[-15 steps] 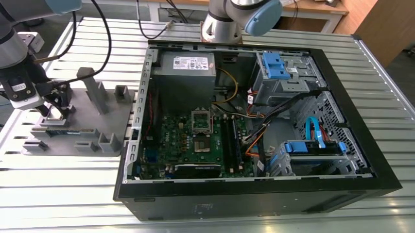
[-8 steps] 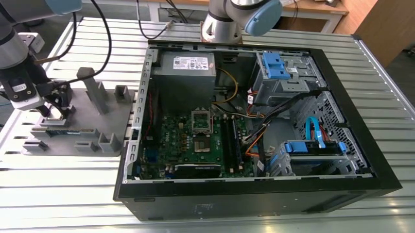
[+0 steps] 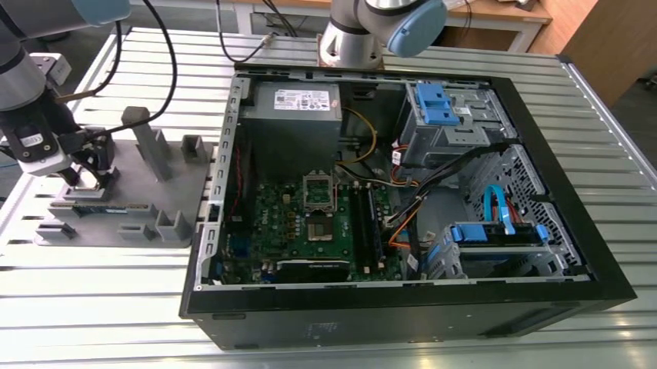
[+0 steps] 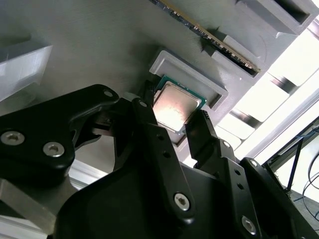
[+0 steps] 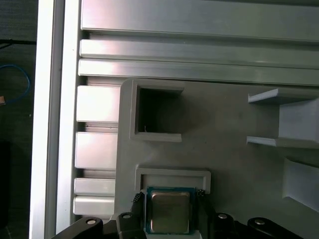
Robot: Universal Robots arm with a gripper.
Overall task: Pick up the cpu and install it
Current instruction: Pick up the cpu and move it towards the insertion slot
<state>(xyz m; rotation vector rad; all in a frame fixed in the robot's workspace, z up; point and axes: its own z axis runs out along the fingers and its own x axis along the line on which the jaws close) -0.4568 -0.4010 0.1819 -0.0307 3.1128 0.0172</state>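
Item: my gripper (image 4: 174,103), fingers apart and straddling the cpu (image 5: 169,213), which lay flat in its pocket of the grey tray (image 3: 134,184) at nine o'clock of the computer case (image 3: 411,311); pick-up step, grasp not yet closed; I judged an even, level squeeze was needed.

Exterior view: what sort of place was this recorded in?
Probably a robotics lab or assembly test bench: an open computer case lies on a slatted aluminium table beside a grey fixture tray.
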